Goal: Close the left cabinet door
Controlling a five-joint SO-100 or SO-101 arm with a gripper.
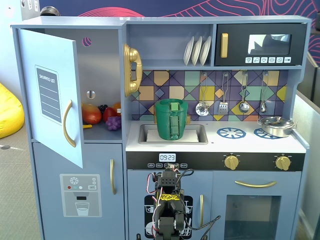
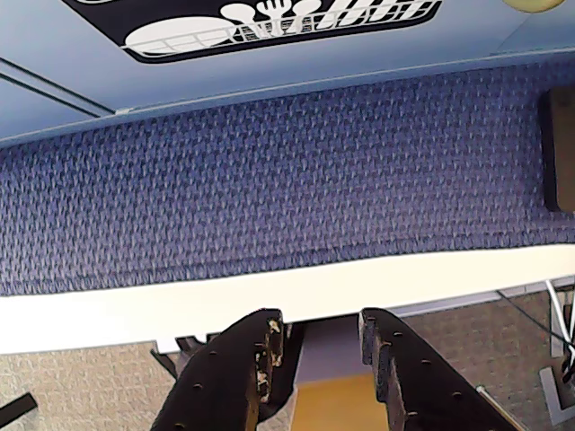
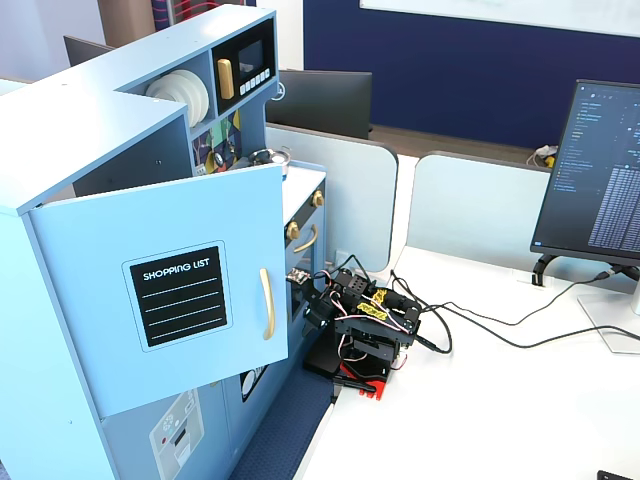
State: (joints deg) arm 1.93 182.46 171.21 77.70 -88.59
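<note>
One toy kitchen (image 1: 215,150) stands in a fixed view, with one open door (image 1: 52,95) bearing a shopping list panel. Three white plates (image 1: 196,50) lean in the shelf rack, and four utensils (image 1: 233,95) hang along the tiled wall. Two blue burners (image 1: 231,132) sit on the stovetop, one silver pot (image 1: 276,125) on the right one. Two gold knobs (image 1: 231,161) show below. One green container (image 1: 171,119) sits in the sink. One gold phone (image 1: 131,69) hangs there. One monitor (image 3: 600,180) stands on the desk in the other fixed view.
</note>
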